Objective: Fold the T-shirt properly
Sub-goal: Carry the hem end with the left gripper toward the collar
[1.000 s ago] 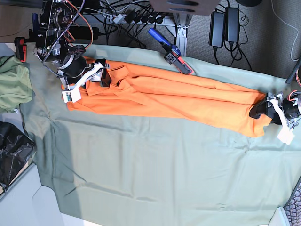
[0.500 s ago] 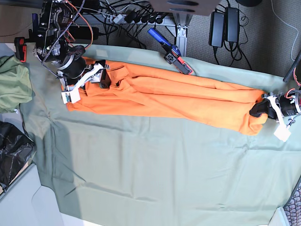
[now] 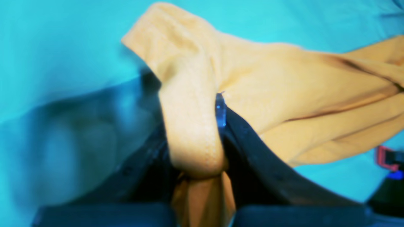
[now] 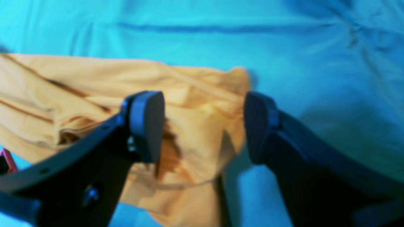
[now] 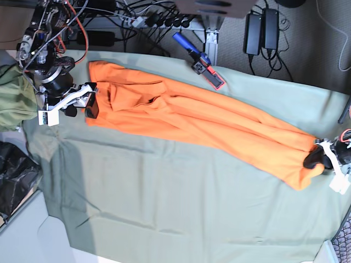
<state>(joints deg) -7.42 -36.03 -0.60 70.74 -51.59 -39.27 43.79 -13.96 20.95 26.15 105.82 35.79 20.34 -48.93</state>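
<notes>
1. The T-shirt [image 5: 203, 129], bright orange and folded into a long narrow band, lies stretched across the sage-green table cloth [image 5: 175, 208], running in the base view from upper left down to lower right.
2. The left gripper [image 5: 317, 159], at the right edge of the base view, is clamped on the lower-right end of the T-shirt; the left wrist view shows a bunched fold of orange cloth [image 3: 192, 126] pinched tight between the two dark fingers [image 3: 252, 148].
3. The right gripper [image 5: 77, 104], at the left of the base view, stands with its jaws wide apart at the T-shirt's upper-left end. In the right wrist view one dark pad [image 4: 148, 126] sits over the orange fabric [image 4: 63, 94], while the other pad [image 4: 258, 126] is over bare table cloth, just beside the garment's edge. Whether either pad touches the cloth cannot be told from the blurred frame.
4. A bunched olive-green garment [image 5: 16, 104] lies at the far left edge, just beside the right arm and apart from the orange T-shirt.
5. A blue-and-red tool [image 5: 198, 59] rests at the table cloth's top edge, near the T-shirt's upper side without touching it.
6. Black power bricks [image 5: 262, 30] and tangled cables [image 5: 142, 22] lie on the floor above the table.
7. A crumpled black item [image 5: 16, 183] sits at the lower left, off the table cloth.
</notes>
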